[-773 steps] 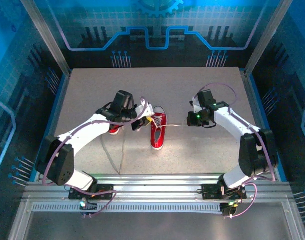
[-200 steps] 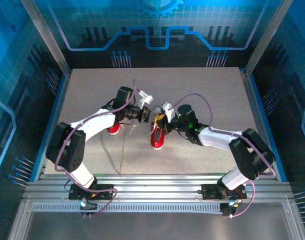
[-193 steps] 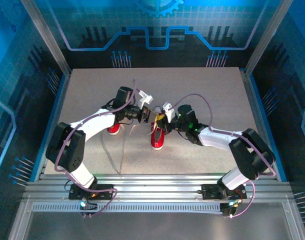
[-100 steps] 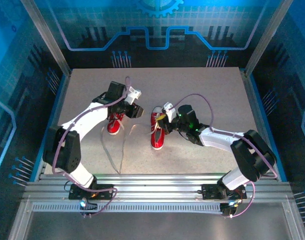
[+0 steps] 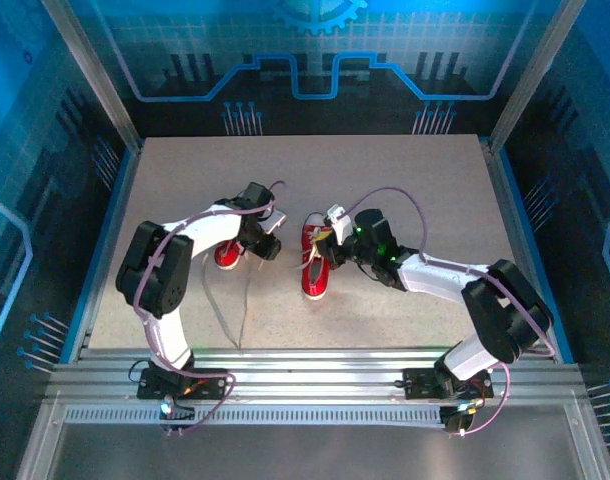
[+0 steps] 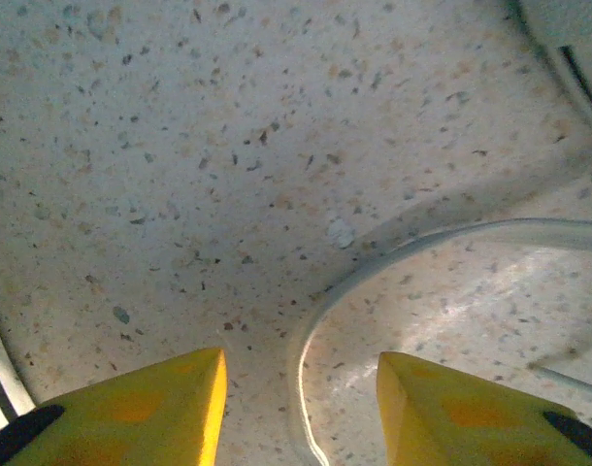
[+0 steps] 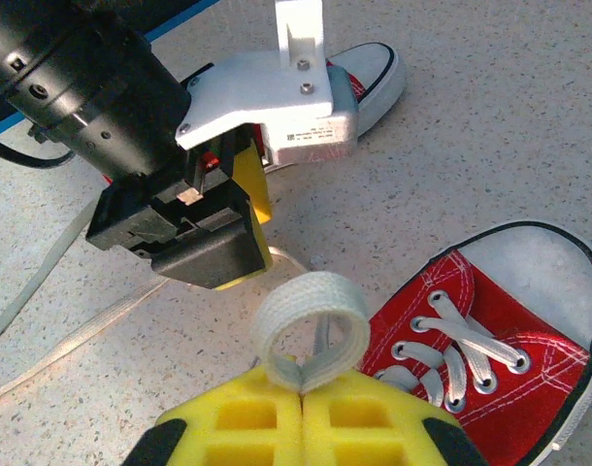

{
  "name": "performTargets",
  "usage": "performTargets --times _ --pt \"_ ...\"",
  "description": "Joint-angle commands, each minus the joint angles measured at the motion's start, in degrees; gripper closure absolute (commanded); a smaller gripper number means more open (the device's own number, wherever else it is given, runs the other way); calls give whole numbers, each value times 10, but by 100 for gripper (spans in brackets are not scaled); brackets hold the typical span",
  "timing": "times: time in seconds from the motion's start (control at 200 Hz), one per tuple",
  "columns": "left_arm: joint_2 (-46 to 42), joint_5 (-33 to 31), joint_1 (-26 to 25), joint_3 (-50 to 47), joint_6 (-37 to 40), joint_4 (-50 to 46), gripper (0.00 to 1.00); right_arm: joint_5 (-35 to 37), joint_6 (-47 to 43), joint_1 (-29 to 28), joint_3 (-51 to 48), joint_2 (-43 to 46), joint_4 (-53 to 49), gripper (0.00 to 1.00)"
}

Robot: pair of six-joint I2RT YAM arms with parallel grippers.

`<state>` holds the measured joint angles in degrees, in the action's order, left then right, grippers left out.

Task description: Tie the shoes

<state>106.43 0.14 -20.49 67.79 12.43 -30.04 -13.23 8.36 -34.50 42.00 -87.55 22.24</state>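
Note:
Two red shoes with white toe caps lie on the speckled table: one (image 5: 315,265) in the middle, the other (image 5: 225,254) to its left. My right gripper (image 7: 303,383) is shut on a folded loop of white lace (image 7: 311,325) from the middle shoe (image 7: 490,330), just left of its eyelets. My left gripper (image 5: 268,237) hangs low over the table between the two shoes. Its yellow fingertips (image 6: 170,403) stand open. A loose lace (image 6: 393,254) curves on the table between them, touching neither.
Long white lace ends (image 5: 230,310) trail from the shoes toward the near table edge. The left gripper's body (image 7: 189,209) sits close in front of the held loop. Blue walls and a metal frame (image 5: 115,210) border the table.
The left gripper pulled away from the right gripper at the middle shoe, swung left, then came down low between the shoes with its jaws wider. The right gripper stayed shut on the loop.

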Motion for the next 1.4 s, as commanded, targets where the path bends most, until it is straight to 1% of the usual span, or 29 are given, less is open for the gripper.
performTargets --times 0.0,0.095,0.14,0.2,0.265,0.31,0.41,0.435,0.64,0.705,0.765,0.875,0.96,1.101,1.216,1.301,1.396 --pt "23 -30 -9 10 3 -24 55 7 11 -9 16 -5 -11 100" --pt "37 -32 -13 5 -1 -27 56 12 15 -9 23 -10 -25 100" --pt "41 -29 -14 3 -4 -28 59 13 16 -9 28 -14 -34 100" --pt "42 -22 -14 2 -8 -31 71 16 20 -9 33 -18 -43 100" --pt "33 -16 -14 -1 -12 -34 89 17 25 -9 39 -23 -51 100" --pt "20 -13 -13 -5 -17 -35 100 16 28 -10 43 -25 -58 100" --pt "-24 -3 -12 -15 -21 -35 100 15 32 -9 53 -29 -64 100" --pt "-36 -1 -12 -17 -21 -36 100 15 32 -10 55 -29 -82 100" --pt "-134 25 -12 -20 -37 -56 100 17 30 -9 78 -28 -116 100" --pt "-160 42 -13 -21 -54 -59 100 12 28 -7 81 -30 -130 100" --pt "-185 58 -16 -28 -77 -54 100 5 29 -6 106 -34 -141 100" --pt "-232 77 -36 -53 -122 -30 100 -22 35 1 125 -43 -157 100" --pt "-270 79 -61 -77 -158 -12 100 -41 39 5 135 -47 -163 100" --pt "-332 73 -109 -126 -224 29 100 -49 42 9 140 -50 -168 100" --pt "-374 67 -157 -171 -293 87 100 -52 52 16 142 -52 -169 100" --pt "-379 52 -209 -193 -334 145 100 -62 52 18 141 -54 -164 100" --pt "-347 34 -270 -197 -358 213 100 -77 48 21 135 -54 -158 100"
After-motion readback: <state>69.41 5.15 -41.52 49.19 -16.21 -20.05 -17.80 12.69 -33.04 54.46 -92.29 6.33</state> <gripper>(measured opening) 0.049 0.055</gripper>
